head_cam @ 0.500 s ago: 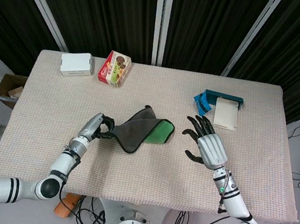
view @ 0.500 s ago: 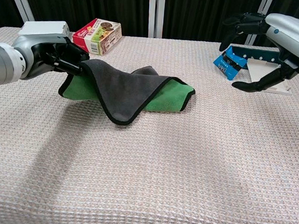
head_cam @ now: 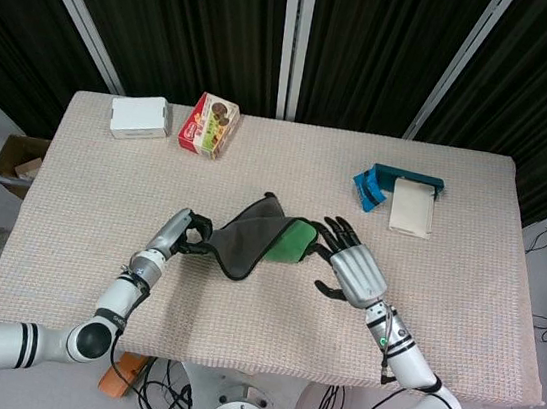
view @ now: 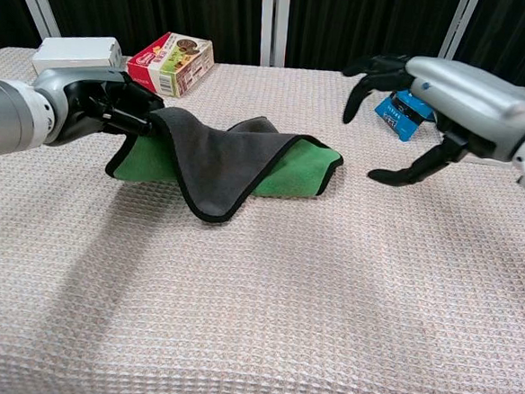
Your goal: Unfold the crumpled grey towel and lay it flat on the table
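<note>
Head view shows the grey towel (head_cam: 254,234) near the middle of the table (head_cam: 460,320), folded over itself so that its green underside shows at the right end. It is not flat yet: one dark flap hangs over the green part, and a black border runs along the edges.

To the left of the towel, the left hand (head_cam: 177,233) grips a corner of the cloth, with the fingers clamped on it. In the chest view this corner (view: 155,117) is lifted a little above the table, while the rest of the towel lies on the surface.

To the right of the towel, the right hand (view: 436,105) holds nothing. Its fingers are spread apart and point toward the green end. From the chest view it hovers above the table and is near the towel but does not touch it.

Behind the towel, toward the far left, stand a red snack box (head_cam: 209,125) and a white box (head_cam: 141,116). Behind it to the right lie a blue packet (head_cam: 368,188) and a beige pad (head_cam: 412,208) on a dark teal holder.

I judge that the step in hand is getting a second hold, so the unfolding is only at its beginning. The next move probably calls for the right hand to come down onto the green end, pinch an edge there, and then both hands pull apart so the folds open.
</note>
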Controlling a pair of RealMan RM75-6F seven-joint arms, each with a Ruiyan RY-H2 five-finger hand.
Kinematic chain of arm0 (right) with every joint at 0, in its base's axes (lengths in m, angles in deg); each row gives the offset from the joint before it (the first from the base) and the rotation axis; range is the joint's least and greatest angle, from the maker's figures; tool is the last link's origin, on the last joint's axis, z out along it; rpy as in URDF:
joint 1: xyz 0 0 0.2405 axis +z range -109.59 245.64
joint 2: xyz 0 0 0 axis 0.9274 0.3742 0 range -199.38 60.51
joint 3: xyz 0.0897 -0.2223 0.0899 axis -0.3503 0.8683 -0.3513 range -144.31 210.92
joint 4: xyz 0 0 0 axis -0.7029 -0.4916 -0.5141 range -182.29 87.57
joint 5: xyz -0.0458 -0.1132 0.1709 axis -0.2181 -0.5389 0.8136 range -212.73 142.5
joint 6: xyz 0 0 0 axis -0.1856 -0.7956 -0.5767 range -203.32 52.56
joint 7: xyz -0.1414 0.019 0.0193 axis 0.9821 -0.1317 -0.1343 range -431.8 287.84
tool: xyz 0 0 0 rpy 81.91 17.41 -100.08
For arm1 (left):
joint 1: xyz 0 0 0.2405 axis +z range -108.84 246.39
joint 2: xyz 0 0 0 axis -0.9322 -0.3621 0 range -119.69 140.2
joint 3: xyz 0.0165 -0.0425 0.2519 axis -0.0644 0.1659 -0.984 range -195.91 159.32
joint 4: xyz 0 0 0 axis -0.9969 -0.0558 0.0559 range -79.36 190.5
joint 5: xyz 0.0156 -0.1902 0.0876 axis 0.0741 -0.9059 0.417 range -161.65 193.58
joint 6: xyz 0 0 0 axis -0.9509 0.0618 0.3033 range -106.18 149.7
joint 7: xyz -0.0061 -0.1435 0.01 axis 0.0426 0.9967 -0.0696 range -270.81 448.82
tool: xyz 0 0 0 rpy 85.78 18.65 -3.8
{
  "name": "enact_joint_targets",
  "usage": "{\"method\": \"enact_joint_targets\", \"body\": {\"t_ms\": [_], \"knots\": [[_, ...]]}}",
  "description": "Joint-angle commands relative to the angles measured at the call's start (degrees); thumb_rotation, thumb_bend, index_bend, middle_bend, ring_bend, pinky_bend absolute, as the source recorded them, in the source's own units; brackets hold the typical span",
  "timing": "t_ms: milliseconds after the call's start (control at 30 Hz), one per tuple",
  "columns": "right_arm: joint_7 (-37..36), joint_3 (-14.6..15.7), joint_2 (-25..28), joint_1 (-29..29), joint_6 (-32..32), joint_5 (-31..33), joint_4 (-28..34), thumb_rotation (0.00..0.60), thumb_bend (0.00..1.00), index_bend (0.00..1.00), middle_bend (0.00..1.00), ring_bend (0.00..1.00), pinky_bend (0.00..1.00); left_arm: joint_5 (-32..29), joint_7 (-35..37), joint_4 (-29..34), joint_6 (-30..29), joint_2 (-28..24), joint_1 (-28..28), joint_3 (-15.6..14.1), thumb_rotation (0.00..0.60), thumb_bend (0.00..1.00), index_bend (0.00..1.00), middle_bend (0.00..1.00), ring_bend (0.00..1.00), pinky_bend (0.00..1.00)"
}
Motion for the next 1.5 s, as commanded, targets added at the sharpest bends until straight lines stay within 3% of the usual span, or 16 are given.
{"method": "enact_joint_targets", "body": {"t_ms": [33,300,567,733,1167,1267,1500], "knots": [[2.64,-1.22,-4.91,4.30,4.47,-0.11,-3.25,0.600,0.09,0.40,0.08,0.00,0.01,-0.96,0.95,-0.92,0.99,0.19,0.12,0.08,0.600,0.42,0.71,0.67,0.53,0.26],[4.81,-3.08,-13.73,11.08,9.39,-0.17,-12.68,0.600,0.09,0.40,0.06,0.00,0.01,-1.59,4.10,-2.42,3.18,0.04,1.33,-0.03,0.600,0.42,0.71,0.67,0.53,0.26],[6.06,-1.34,-18.97,14.63,10.23,-2.84,-21.58,0.600,0.09,0.40,0.06,0.00,0.01,-1.74,4.51,-1.98,3.12,-0.74,1.83,-0.08,0.600,0.42,0.71,0.67,0.53,0.26],[3.48,0.06,-22.42,15.51,8.37,-4.80,-27.68,0.600,0.03,0.40,0.06,0.00,0.00,-2.19,5.22,-1.87,3.68,-1.25,2.14,0.00,0.600,0.42,0.71,0.67,0.53,0.26],[-8.26,2.41,-34.47,17.76,-1.48,-10.04,-51.25,0.600,0.03,0.46,0.11,0.00,0.00,-2.35,5.93,-1.78,4.83,-1.83,2.06,0.05,0.600,0.42,0.71,0.67,0.53,0.26],[-10.41,2.56,-36.76,18.14,-2.70,-10.18,-55.81,0.600,0.07,0.50,0.14,0.00,0.00,-2.22,6.08,-1.34,5.00,-2.22,2.16,0.03,0.600,0.42,0.71,0.67,0.53,0.26],[-15.61,2.97,-40.67,18.74,-6.20,-10.22,-64.05,0.600,0.32,0.63,0.23,0.08,0.06,-1.72,6.69,-0.32,5.04,-3.58,2.76,-0.02,0.600,0.42,0.71,0.67,0.53,0.26]]}}
